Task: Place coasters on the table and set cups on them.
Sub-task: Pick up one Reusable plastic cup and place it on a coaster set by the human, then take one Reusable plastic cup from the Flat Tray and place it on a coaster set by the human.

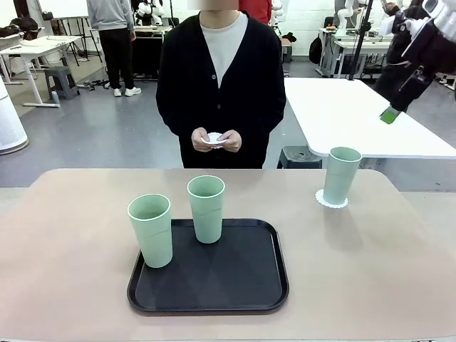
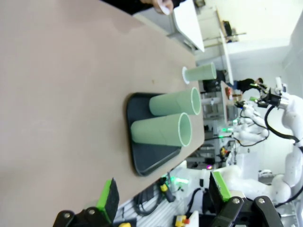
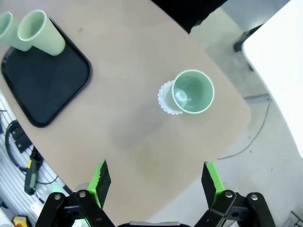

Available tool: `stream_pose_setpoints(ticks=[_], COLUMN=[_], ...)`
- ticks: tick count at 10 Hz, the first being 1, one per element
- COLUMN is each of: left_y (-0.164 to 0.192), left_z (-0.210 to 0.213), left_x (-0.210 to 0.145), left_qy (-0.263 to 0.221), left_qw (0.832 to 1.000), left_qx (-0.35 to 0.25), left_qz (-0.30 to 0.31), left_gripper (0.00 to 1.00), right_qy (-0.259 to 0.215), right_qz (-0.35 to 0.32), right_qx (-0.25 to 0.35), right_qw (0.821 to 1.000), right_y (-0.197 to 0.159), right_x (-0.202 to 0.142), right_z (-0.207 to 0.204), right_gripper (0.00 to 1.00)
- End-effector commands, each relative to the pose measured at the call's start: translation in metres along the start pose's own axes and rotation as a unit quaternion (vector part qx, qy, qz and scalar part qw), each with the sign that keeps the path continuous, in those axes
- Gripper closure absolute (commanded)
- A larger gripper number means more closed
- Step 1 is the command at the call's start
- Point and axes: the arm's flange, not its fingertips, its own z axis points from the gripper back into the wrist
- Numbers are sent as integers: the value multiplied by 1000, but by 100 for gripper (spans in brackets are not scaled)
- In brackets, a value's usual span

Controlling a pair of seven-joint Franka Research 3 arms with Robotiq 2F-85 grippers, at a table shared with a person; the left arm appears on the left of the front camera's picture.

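While the beige tabletop (image 1: 399,285) spans the lower frame, a black tray (image 1: 214,288) at lower centre carries the left cup (image 1: 151,229) and the middle cup (image 1: 206,208). A third cup (image 1: 341,174) stands at centre right on a coaster (image 1: 324,201). Left fingers (image 2: 108,198) and right fingers (image 3: 100,178) stand apart, holding nothing. At upper centre, the person's hands (image 1: 231,141) hold more coasters (image 1: 214,138).

right end effector (image 3: 156,176): jaws wide, over table (image 3: 123,137) | cup (image 3: 191,92) on coaster (image 3: 164,100) | two cups (image 3: 41,32) at tray (image 3: 47,82) corner
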Motion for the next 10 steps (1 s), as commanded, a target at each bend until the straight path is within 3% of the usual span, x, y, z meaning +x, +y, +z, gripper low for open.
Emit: stream_pose_setpoints(ticks=[1,10], left_y=[-1,-1], left_z=[2,2], left_x=[0,0], left_qy=[-3,-3], left_qw=[1000,1000], left_qx=[-6,-6], left_qz=[-3,-3], left_gripper=[0,0], right_qy=[27,27], right_qz=[11,11], right_qx=[-10,-10], right_qw=[1000,1000], right_y=[-5,-5], right_x=[-11,-11], right_z=[-21,-21], right_gripper=[0,0])
